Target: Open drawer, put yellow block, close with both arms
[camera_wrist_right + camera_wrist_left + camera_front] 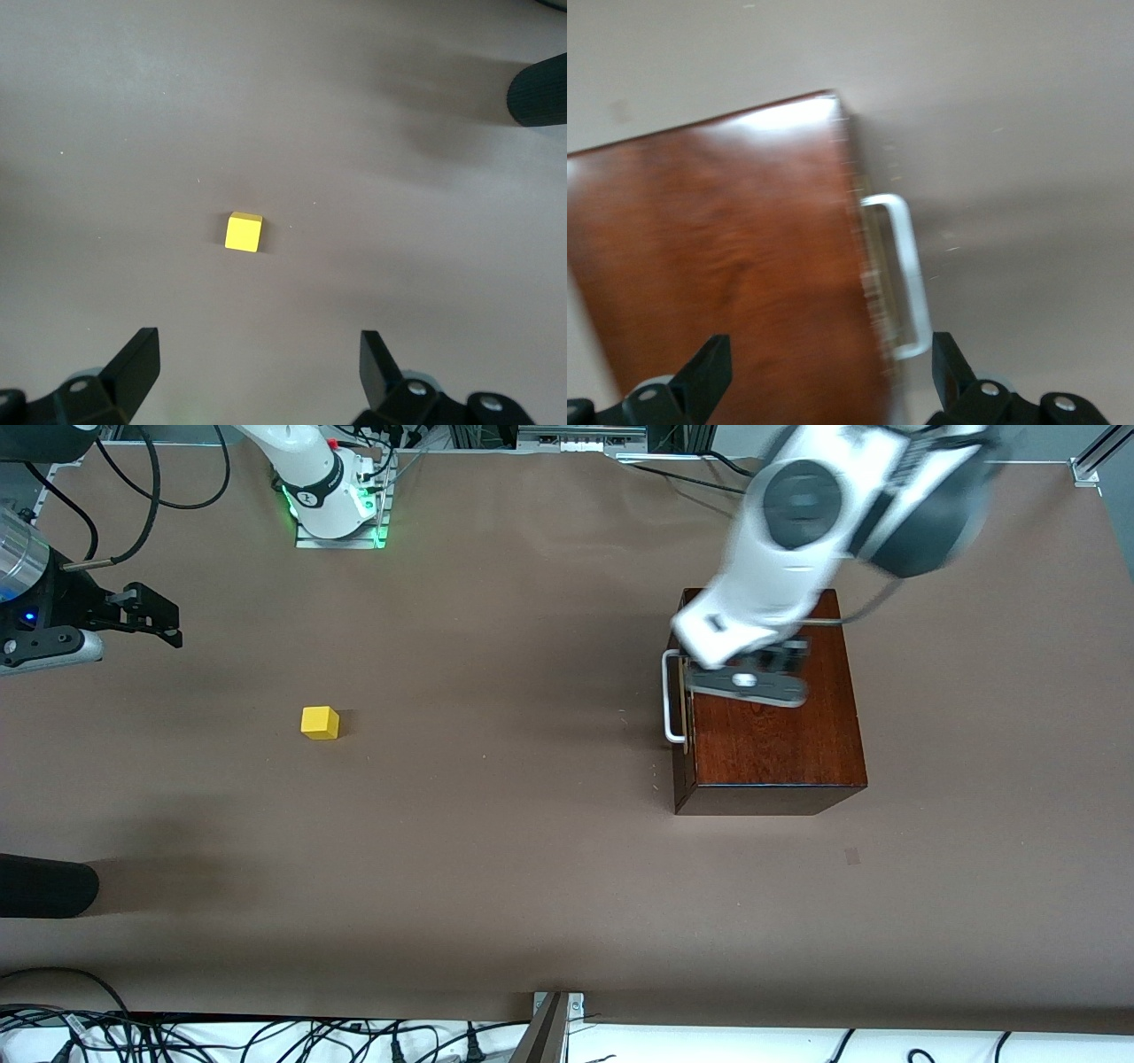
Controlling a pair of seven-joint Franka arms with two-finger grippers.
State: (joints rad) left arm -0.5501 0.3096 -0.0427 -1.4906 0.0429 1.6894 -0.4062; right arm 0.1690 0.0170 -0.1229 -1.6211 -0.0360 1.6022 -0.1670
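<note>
The dark mahogany box point(771, 726) stands toward the left arm's end of the table. Its drawer front looks shut or almost shut, with the white bar handle point(671, 695) facing the table's middle. My left gripper point(762, 662) is open and empty, up over the box top near the handle end. In the left wrist view the box top point(718, 266) and handle point(908, 274) lie under the open left gripper point(830, 372). The yellow block point(320, 722) lies on the table toward the right arm's end. My right gripper point(164, 624) is open and empty in the air, and its wrist view shows the block point(243, 232) ahead of the gripper point(257, 363).
A black rounded object point(44, 886) juts in at the table's edge toward the right arm's end, nearer the front camera than the block; it also shows in the right wrist view point(540, 80). Brown table cover point(496, 824) lies bare between block and box.
</note>
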